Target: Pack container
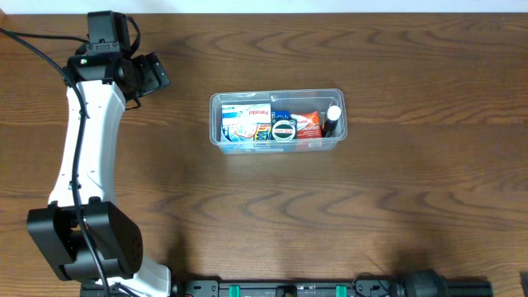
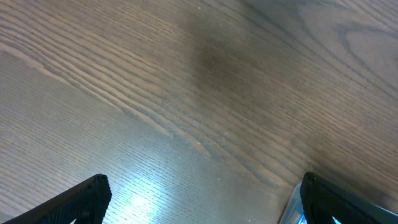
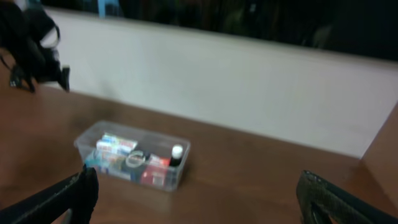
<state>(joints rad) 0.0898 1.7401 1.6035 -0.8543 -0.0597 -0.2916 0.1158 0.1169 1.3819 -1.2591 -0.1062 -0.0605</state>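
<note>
Two pincers apart, empty: left pincer (image 2: 202, 196), right pincer (image 3: 196, 190). Full-looking container (image 1: 276, 94) sits toward far edge of worktop (image 1: 388, 214). Judgement: lift arms away high, no nudging.

You had soft, even light in the overhead view, with only faint shadows on the table (image 1: 396, 206). Your left wrist view caught white glare on the wood at 7 o'clock and a dark shadow patch toward 12. Your right wrist view was dim and blurred, and the container (image 3: 84, 146) looked smeared.
</note>
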